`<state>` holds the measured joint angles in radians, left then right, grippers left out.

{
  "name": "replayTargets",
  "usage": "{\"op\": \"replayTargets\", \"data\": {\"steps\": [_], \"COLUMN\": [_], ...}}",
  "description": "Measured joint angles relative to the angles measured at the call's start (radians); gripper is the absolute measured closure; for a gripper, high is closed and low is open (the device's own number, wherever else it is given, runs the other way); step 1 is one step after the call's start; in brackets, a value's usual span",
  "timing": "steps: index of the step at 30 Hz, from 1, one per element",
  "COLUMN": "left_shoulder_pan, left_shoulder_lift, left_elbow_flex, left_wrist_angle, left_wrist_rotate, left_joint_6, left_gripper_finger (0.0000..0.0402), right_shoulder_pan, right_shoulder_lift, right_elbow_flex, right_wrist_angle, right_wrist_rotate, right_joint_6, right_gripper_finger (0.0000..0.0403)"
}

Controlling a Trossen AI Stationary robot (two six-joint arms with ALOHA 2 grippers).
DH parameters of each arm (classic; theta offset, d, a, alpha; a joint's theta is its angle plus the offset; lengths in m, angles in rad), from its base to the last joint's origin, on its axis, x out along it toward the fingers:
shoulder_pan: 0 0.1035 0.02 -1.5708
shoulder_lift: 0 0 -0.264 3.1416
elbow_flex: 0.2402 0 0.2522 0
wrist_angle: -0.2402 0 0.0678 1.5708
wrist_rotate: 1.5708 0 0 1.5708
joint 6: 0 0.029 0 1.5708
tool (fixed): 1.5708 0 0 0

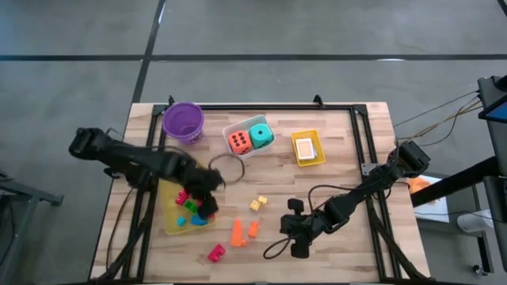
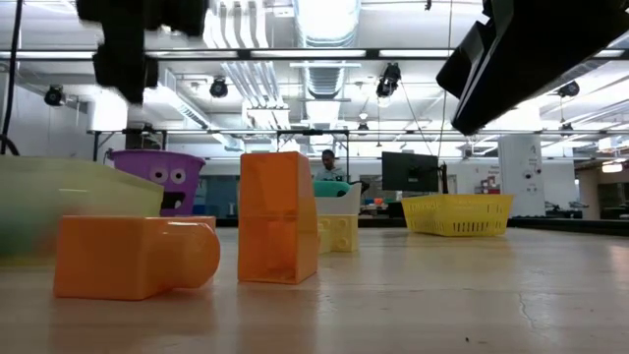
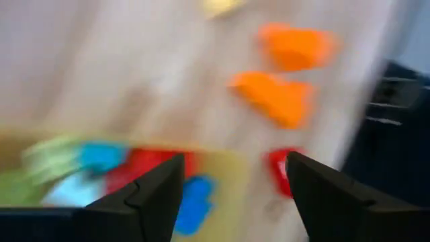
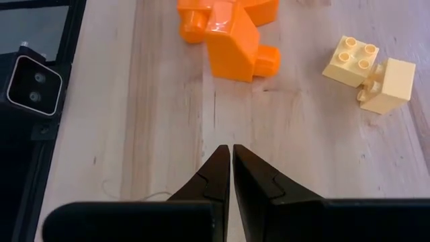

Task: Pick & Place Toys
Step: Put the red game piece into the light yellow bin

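Several bright blocks (image 1: pixel 192 212) lie in a yellow tray (image 1: pixel 169 226) at the front left. My left gripper (image 1: pixel 207 190) hangs over this tray, open and empty; its wrist view (image 3: pixel 235 161) is blurred and shows blue and red blocks (image 3: pixel 151 168) below the fingers. Two orange blocks (image 1: pixel 244 230) lie on the table, and they also show in the right wrist view (image 4: pixel 228 33). Two pale yellow blocks (image 1: pixel 257 203) lie beyond them. A red block (image 1: pixel 215 252) lies near the front edge. My right gripper (image 4: pixel 230 151) is shut and empty, low over the table to the right of the orange blocks (image 1: pixel 285 226).
A purple bowl (image 1: pixel 184 121) stands at the far left. A white tray (image 1: pixel 238 125) holds an orange die and a teal die. A small yellow tray (image 1: pixel 307 160) holds cards. A thin cable loops beside my left gripper. A black cable (image 1: pixel 277 247) loops near my right gripper.
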<state>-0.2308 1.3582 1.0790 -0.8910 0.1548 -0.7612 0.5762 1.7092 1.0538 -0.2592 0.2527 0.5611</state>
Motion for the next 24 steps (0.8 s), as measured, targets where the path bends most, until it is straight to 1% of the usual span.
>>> {"op": "replayTargets", "data": {"steps": [2, 5, 7, 9, 13, 17, 21, 24], "left_shoulder_pan": [-0.072, -0.147, -0.183, -0.220, -0.303, -0.351, -0.377, -0.382], "left_shoulder_lift": [0.000, 0.000, 0.003, 0.017, 0.066, 0.133, 0.218, 0.286], "left_elbow_flex": [0.016, 0.016, 0.013, 0.015, 0.019, 0.050, 0.135, 0.223], "left_wrist_angle": [0.097, 0.231, 0.268, 0.276, 0.274, 0.273, 0.248, 0.149], "left_wrist_rotate": [-0.022, -0.088, -0.109, -0.104, -0.074, -0.077, -0.082, -0.082], "left_joint_6": [-0.023, -0.178, -0.296, -0.357, -0.366, -0.374, -0.369, -0.366], "left_gripper_finger": [0.0152, 0.0166, 0.0175, 0.0185, 0.0210, 0.0238, 0.0264, 0.0281], "right_shoulder_pan": [0.000, 0.000, 0.000, 0.000, 0.000, 0.000, 0.000, 0.000], "right_shoulder_lift": [0.000, 0.000, 0.000, 0.000, 0.000, 0.000, 0.000, 0.000], "right_elbow_flex": [0.000, 0.000, 0.001, 0.004, 0.006, 0.006, 0.006, 0.006], "right_wrist_angle": [-0.002, -0.002, 0.000, 0.002, 0.003, 0.002, 0.003, 0.003], "right_wrist_rotate": [0.000, 0.001, 0.001, 0.001, 0.001, 0.001, 0.001, 0.001], "right_joint_6": [0.012, 0.030, 0.032, 0.034, 0.020, 0.000, -0.028, -0.044], "right_gripper_finger": [0.0384, 0.0384, 0.0384, 0.0384, 0.0384, 0.0384, 0.0384, 0.0384]}}
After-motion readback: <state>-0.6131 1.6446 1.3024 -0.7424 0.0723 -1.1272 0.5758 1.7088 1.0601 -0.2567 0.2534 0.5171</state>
